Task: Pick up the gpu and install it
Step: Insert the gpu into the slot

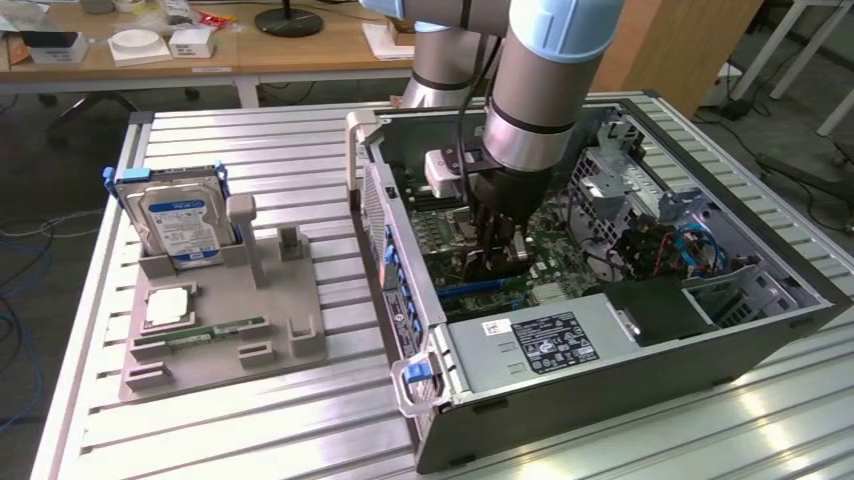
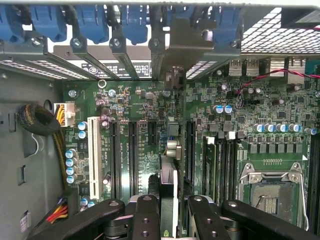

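Since the table (image 1: 267,150) is wide and flat, it can carry everything I need side by side. The big computer case (image 1: 641,350) lies on its side in the middle and on the exterior view's right. Its cover is off so I can reach in from above. The green board (image 2: 135,100) lies flat inside the case, face up, so its slots open toward me.

On the exterior view's left sits the grey tray (image 1: 220,345). I think it is there to keep the spare parts apart and easy to grab. The hard drive (image 1: 180,220) stands up in a holder at the tray's far end, and a thin memory stick (image 1: 214,330) stands on its long edge nearer the front.

My arm (image 1: 534,100) comes down from the upper middle of the exterior view. My claw (image 1: 497,255) is low inside the case, near the middle of that view, just above the board. It is pinching the gpu (image 2: 169,185) between its fingers (image 2: 146,210), one on each flat face. I think I hold it on edge like this so its lower edge can go down into a slot.

The gpu is thin, and I see it edge-on. Its long side runs the same way as the long black slots (image 2: 132,150), pointing toward the case wall with the blue clips (image 2: 95,22). I cannot tell if it touches a slot yet.
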Action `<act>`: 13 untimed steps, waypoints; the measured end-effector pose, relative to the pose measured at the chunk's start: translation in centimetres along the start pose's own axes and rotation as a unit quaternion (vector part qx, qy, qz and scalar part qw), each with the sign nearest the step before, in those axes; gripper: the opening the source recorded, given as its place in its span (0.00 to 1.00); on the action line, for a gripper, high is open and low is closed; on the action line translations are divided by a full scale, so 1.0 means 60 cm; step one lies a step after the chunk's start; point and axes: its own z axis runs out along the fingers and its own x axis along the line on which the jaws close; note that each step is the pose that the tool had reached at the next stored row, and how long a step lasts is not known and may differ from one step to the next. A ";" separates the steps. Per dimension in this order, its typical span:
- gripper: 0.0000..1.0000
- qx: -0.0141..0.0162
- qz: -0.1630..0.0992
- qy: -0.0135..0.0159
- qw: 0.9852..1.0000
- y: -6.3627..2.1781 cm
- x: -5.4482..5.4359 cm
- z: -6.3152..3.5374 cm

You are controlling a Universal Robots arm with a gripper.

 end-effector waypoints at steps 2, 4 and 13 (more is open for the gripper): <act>0.27 0.000 0.000 0.000 1.000 0.000 0.000 0.001; 0.27 -0.002 0.000 0.000 1.000 0.000 0.000 0.001; 0.27 -0.003 0.000 0.000 1.000 0.000 0.000 0.009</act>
